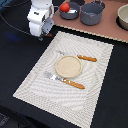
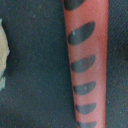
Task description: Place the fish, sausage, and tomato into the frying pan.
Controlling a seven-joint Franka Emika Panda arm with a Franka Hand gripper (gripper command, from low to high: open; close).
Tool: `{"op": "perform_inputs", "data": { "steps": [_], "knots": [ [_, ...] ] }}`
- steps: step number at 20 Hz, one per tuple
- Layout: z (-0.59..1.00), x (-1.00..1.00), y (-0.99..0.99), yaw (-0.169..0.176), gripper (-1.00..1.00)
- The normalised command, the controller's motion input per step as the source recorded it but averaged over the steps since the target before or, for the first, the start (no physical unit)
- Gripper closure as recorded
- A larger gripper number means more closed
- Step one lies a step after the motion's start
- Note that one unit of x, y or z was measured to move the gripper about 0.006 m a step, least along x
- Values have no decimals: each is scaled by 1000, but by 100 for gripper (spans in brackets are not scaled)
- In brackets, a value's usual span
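Gripper over the sausage near the worktop's far left

The gripper (image 1: 44,34) hung there, its opening impossible to tell; the tomato (image 1: 65,7) sat in the frying pan (image 1: 70,13) at the far edge. The wrist view showed the sausage (image 2: 86,60), dark-striped red.

Dark table (image 1: 15,65), striped placemat (image 1: 95,70), brown board (image 1: 107,27)

The white arm reaches down at the exterior view's upper left, its gripper (image 1: 46,35) low, fingers' spread indiscernible.
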Motion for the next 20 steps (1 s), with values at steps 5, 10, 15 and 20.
{"op": "perform_inputs", "data": {
  "steps": [5, 10, 15, 20],
  "knots": [
    [-413, -356, -16, 0, 100],
    [-397, -319, -11, 0, 100],
    [-131, -127, -3, 4, 100],
    [944, 161, -63, 20, 100]
  ]
}}
